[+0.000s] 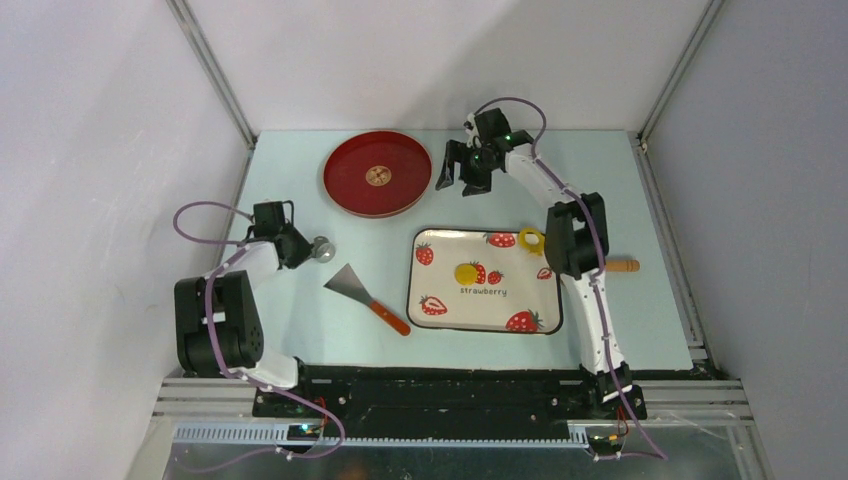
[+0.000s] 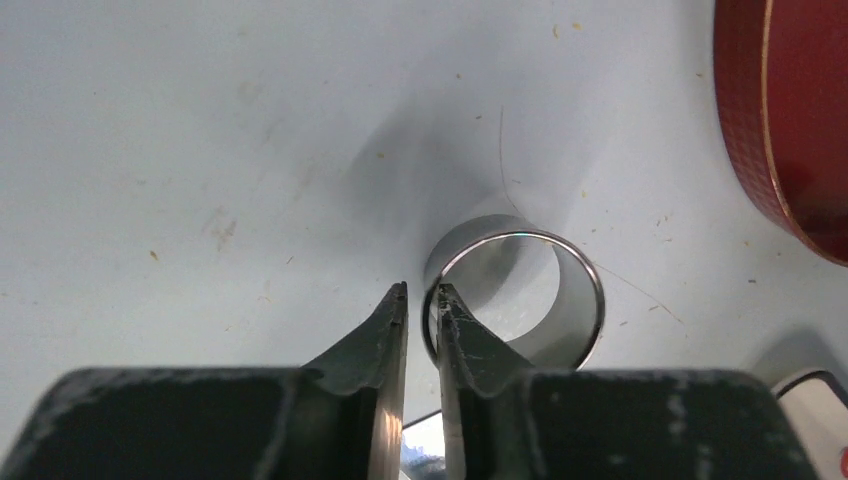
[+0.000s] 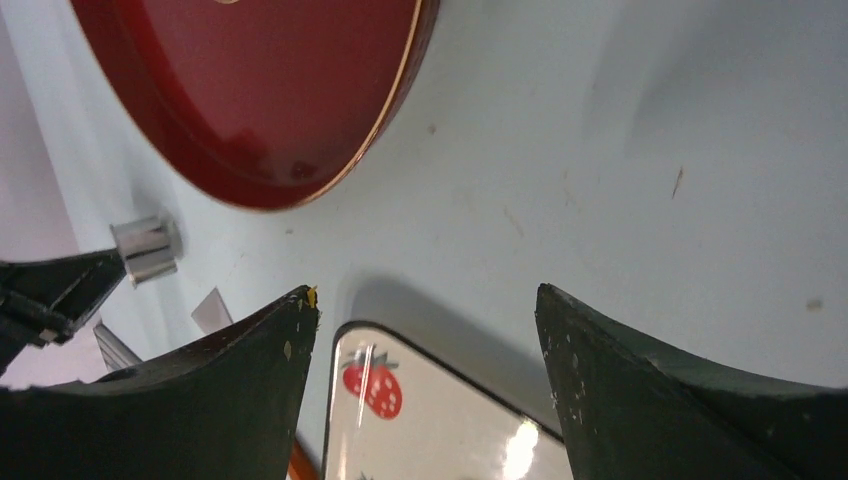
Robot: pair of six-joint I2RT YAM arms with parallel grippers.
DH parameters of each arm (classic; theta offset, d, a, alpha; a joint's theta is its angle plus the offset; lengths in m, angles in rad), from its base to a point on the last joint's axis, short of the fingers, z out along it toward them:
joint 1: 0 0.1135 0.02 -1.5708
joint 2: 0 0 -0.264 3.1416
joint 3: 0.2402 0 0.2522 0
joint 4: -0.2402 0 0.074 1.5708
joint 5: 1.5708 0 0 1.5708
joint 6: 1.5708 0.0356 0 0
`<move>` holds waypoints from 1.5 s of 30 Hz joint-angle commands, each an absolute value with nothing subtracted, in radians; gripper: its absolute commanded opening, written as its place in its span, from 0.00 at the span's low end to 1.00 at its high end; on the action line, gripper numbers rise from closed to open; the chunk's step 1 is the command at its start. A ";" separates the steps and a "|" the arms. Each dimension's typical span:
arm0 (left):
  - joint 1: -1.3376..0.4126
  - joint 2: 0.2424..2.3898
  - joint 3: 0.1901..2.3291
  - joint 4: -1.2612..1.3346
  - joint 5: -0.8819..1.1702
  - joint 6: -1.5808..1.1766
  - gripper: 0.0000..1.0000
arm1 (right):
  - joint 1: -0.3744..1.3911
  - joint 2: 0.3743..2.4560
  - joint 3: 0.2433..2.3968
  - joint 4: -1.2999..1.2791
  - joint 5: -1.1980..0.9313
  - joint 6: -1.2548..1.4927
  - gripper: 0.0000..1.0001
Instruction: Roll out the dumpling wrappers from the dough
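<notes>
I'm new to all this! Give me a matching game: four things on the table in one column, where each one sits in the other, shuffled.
Things:
1. yellow disc
2. metal ring
3. scraper
4. red plate

Places:
a. at the left tool
b. on the strawberry tray
c. farthest from the arm bases
d. between the strawberry tray and the metal ring

Pairs: 1-b, 2-a, 3-d, 4-c

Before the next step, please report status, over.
Left end effector astride ring cutter wall, grip unclear. Right end effector open, empty. Yellow disc on tray, uncovered.
</notes>
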State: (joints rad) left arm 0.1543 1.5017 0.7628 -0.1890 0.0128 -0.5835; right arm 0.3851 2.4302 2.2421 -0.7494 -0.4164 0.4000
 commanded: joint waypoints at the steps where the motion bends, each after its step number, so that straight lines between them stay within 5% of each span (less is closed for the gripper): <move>1: 0.164 1.504 0.781 -0.188 -0.012 -0.573 0.25 | 0.394 2.535 2.418 -0.810 -0.430 0.452 0.83; 4: 0.165 1.460 0.766 -0.182 -0.008 -0.564 0.50 | 0.400 2.553 2.422 -0.763 -0.435 0.489 0.81; 8: 0.154 1.346 0.749 -0.177 -0.008 -0.540 0.63 | 0.409 2.565 2.408 -0.705 -0.450 0.524 0.81; 19: -0.118 1.272 0.912 -0.176 -0.029 -0.440 0.65 | 0.407 2.621 2.416 -0.585 -0.521 0.629 0.80; 27: -0.282 1.645 1.196 -0.173 0.022 -0.407 0.62 | 0.392 2.502 2.226 -0.480 -0.591 0.655 0.80; 45: -0.302 2.217 1.683 -0.166 0.268 -0.529 0.62 | 0.294 2.254 1.856 -0.390 -0.650 0.597 0.81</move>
State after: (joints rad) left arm -0.2962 2.1571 1.6058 -0.1825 0.1448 -0.4816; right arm 0.3069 2.3219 1.8774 -0.4286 -0.6205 0.6235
